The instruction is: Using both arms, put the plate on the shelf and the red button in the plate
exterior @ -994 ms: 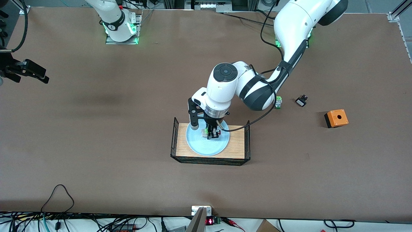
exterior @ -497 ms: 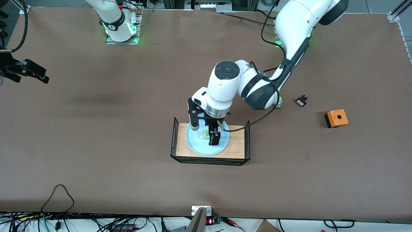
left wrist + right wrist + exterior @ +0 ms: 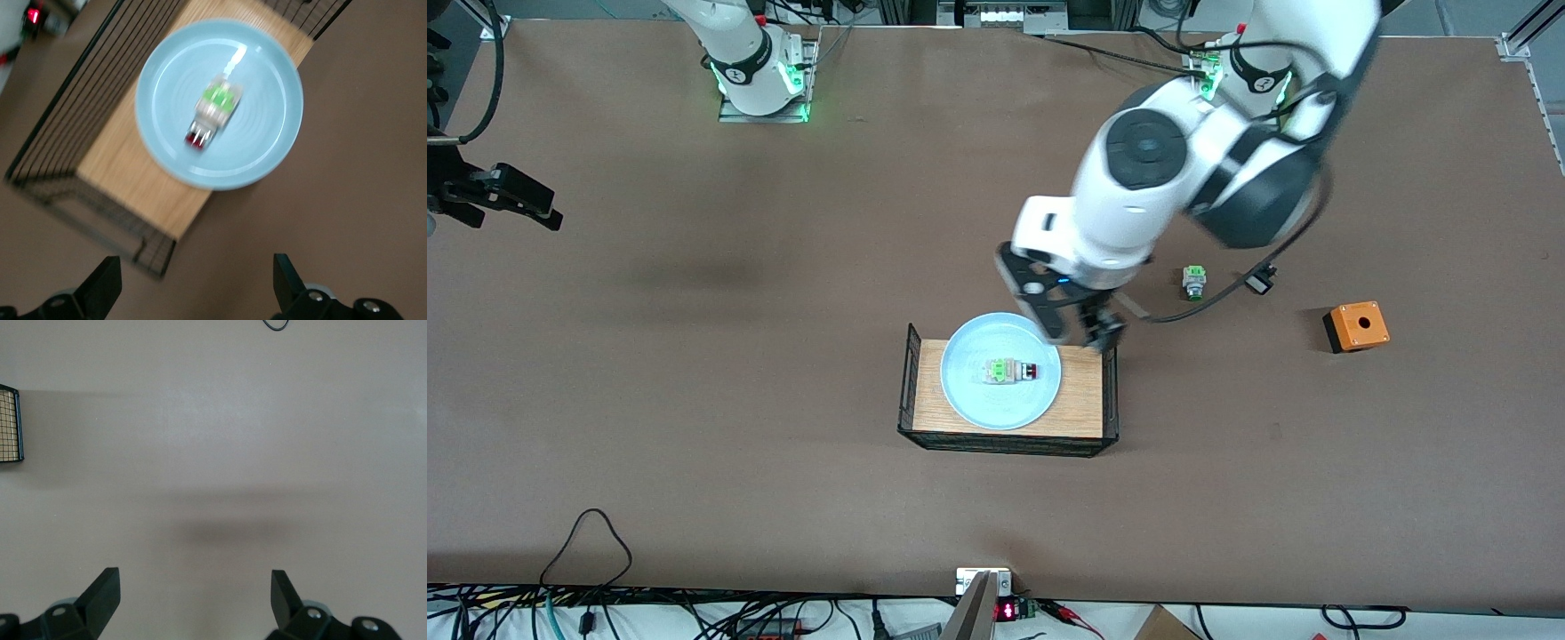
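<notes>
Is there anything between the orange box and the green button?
Yes. In the front view a small black part lies on the table between the orange box and the green button, with a cable of the left arm passing by it.

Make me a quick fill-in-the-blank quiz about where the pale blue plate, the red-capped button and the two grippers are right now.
1. The red-capped push-button switch lies on the pale light-blue round plate, which sits in the ____ tray.
2. The left gripper is ____ and holds nothing.
3. The orange box has a round ____ in its top.

Missing words: wire-sided wooden; open; hole
</notes>
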